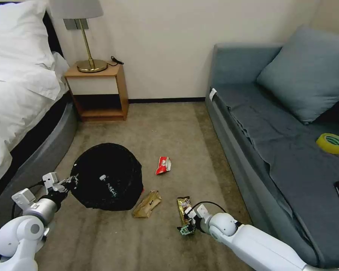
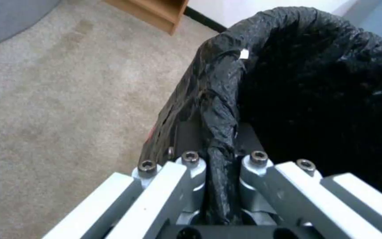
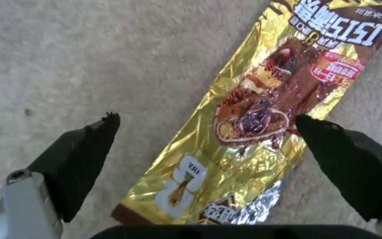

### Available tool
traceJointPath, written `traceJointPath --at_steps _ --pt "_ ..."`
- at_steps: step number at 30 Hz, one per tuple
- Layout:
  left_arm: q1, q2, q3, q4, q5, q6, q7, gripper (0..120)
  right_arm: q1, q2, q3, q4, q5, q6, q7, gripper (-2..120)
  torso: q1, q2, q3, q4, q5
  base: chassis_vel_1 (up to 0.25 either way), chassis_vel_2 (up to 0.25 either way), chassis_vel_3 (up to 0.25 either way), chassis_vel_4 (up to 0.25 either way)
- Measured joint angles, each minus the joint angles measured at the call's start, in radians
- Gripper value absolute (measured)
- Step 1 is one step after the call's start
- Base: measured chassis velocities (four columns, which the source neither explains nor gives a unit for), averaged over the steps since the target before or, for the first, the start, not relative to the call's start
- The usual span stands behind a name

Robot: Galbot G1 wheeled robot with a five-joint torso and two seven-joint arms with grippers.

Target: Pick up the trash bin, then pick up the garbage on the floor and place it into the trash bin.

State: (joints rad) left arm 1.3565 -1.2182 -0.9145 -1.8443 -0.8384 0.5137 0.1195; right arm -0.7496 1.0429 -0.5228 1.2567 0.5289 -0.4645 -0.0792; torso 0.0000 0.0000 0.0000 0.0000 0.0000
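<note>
End effector on the right (image 3: 206, 121), fingers spread, straddles the gold-brown snack wrapper (image 3: 262, 109) for pickup, needing closure, while the left end effector (image 2: 220, 166) pinches the trash bin (image 1: 106, 176) rim.

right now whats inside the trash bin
Inside the trash bin, held at its rim by the left gripper, lies a clear bottle. The black liner hides anything deeper.

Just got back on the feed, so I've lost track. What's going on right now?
The left hand is shut on the rim of the black-lined trash bin, which already has the clear bottle inside. The right hand is open low over the carpet, its fingers straddling the gold-brown snack wrapper. The crumpled tan paper and the red-and-white packet lie on the floor.
</note>
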Motion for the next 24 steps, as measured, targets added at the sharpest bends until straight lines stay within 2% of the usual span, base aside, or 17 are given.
traceJointPath --at_steps 11,16,24 --pt "0.001 0.006 -0.003 0.013 0.000 -0.004 0.004 4 0.006 0.062 0.015 -0.109 -0.066 0.031 -0.004 100 0.000 0.000 0.000 0.0000 0.0000 0.000 0.000 0.000 0.000" --pt "0.001 0.004 0.004 0.013 0.005 -0.008 0.005 4 0.008 0.052 0.049 -0.130 -0.085 0.040 -0.007 100 0.000 0.000 0.000 0.0007 0.0005 0.000 0.000 0.000 0.000" --pt "-0.007 0.002 0.013 0.020 0.011 -0.010 0.006 4 0.002 0.042 0.085 -0.159 -0.123 0.054 -0.020 100 0.000 0.000 0.000 0.0002 0.0004 0.000 0.000 0.000 0.000"
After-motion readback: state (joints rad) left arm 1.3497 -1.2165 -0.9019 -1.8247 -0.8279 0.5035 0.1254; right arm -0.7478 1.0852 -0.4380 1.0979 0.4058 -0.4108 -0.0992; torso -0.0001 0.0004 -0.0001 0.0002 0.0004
